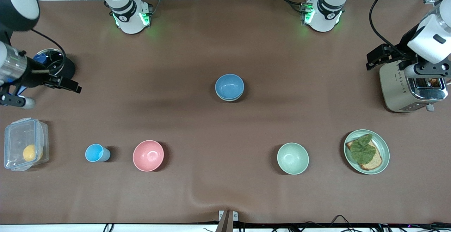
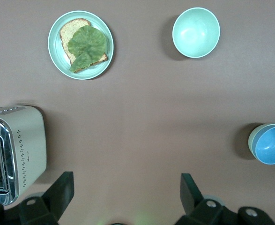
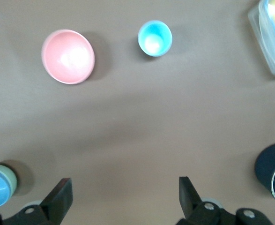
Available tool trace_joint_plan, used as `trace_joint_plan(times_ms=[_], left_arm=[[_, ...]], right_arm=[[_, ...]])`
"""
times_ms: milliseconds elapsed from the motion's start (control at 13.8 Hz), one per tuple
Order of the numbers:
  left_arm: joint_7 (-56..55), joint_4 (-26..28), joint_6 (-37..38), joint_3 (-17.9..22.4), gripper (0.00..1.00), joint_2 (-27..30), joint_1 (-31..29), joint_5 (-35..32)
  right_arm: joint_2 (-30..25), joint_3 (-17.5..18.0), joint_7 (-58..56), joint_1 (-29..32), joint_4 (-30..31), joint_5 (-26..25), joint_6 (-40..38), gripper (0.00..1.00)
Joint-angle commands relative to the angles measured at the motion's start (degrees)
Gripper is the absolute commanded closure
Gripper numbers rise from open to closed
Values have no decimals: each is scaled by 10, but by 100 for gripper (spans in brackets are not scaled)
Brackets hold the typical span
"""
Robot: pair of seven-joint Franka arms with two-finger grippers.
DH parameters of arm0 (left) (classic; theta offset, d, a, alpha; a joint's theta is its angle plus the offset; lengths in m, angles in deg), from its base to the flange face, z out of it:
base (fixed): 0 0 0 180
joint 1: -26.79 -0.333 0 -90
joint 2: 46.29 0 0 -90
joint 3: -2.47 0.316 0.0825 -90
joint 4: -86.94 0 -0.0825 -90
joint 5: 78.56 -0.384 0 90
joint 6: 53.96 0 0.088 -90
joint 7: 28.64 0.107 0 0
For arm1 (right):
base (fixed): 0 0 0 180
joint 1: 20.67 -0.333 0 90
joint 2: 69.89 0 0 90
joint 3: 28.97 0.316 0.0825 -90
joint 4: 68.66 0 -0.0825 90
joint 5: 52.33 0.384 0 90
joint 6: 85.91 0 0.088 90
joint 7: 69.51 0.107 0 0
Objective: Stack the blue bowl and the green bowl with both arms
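Blue bowl nested in green bowl at mid-table; both arms are at the table's ends.

Front view: the blue bowl (image 1: 229, 86) sits inside the green bowl (image 1: 229, 98) (only a pale rim shows beneath it), farther from the camera than the pink bowl (image 1: 148, 155), the light-blue cup (image 1: 95, 153) and a second green bowl (image 1: 292, 158). The right gripper (image 1: 67, 84) hangs beside a dark canister (image 1: 67, 66); the left gripper (image 1: 378, 56) hangs over the toaster (image 1: 405, 87). Left wrist view: fingers (image 2: 62, 190) spread wide, holding nothing, above bare table; the plate with toast (image 2: 55, 56) lies near the toaster. Right wrist view: fingers (image 3: 60, 199) likewise spread and empty; a clear lidded box (image 3: 271, 42) shows at the edge.
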Motion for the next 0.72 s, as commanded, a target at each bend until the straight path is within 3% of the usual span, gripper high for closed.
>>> trace_joint_plan(times_ms=[0,290,652], left_arm=[[18,12,6,-2,0,17,-5,-10],[18,12,6,-3,0,17,-6,-10],[18,11,13,-6,0,17,-8,-10]], right_arm=[[-21,40,-63,43,-32,-9,-22,0],[-22,35,-73,47,-99,-7,-83,0],[-39,42,-89,61,-107,-11,-104,0]])
